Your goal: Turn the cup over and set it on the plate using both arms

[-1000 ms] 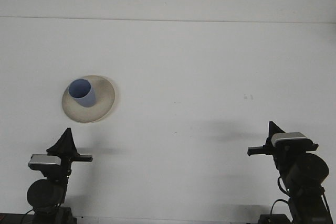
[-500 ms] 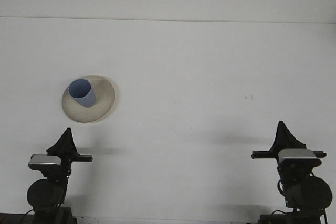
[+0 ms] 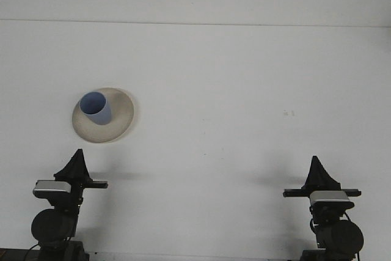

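With the blue cup point(image 3: 96, 107) standing mouth-up on the plate point(image 3: 122, 114) ahead of the left hand point(image 3: 77, 162), the task looks finished; both hands are closed and empty.

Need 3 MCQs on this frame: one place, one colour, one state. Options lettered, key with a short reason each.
1. Where is the plate?
A. Left half of the table, ahead of the left gripper
B. Right half, ahead of the right gripper
C. Dead centre between the arms

2. What colour is the cup?
A. Red
B. Blue
C. Green

3. How does the cup stand?
A. Lying on bare table beside the plate
B. Held in the air by the right gripper
C. On the plate, mouth up

Key:
1. A, the plate sits left of centre, beyond the left gripper.
2. B, its wall and inside both show blue.
3. C, its open rim faces the camera and its base rests on the plate; the right gripper is far off at the near right edge, holding nothing.
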You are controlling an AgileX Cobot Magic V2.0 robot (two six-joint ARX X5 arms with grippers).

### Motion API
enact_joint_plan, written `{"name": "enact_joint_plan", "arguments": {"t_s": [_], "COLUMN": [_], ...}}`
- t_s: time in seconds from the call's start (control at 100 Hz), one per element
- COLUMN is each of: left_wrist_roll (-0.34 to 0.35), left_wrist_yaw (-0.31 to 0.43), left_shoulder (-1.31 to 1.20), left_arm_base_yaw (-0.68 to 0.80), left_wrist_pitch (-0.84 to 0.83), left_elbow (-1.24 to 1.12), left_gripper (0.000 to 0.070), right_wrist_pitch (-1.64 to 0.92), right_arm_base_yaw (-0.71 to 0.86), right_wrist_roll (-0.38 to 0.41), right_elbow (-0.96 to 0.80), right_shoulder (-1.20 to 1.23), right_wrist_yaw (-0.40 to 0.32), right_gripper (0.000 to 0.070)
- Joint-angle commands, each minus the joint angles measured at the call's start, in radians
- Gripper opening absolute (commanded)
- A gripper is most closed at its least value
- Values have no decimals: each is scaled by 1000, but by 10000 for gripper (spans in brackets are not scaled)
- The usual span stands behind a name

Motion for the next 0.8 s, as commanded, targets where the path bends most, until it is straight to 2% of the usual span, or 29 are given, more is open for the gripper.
{"name": "enact_joint_plan", "arguments": {"t_s": [0.0, 0.79], "left_wrist_roll": [-6, -6], "left_wrist_yaw": [-1, -1], "left_shoulder": [-2, -2], "left_arm_base_yaw": [0, 0], "left_wrist_pitch": [11, 13], "left_elbow": [-20, -20], "left_gripper": [12, 12], "right_wrist_pitch": [52, 96], "right_arm_base_yaw": [1, 1], "right_wrist_roll": [14, 17], "right_elbow": [-27, -63], "right_shoulder": [-2, -2], "right_wrist_yaw": [2, 5], "right_gripper": [0, 0]}}
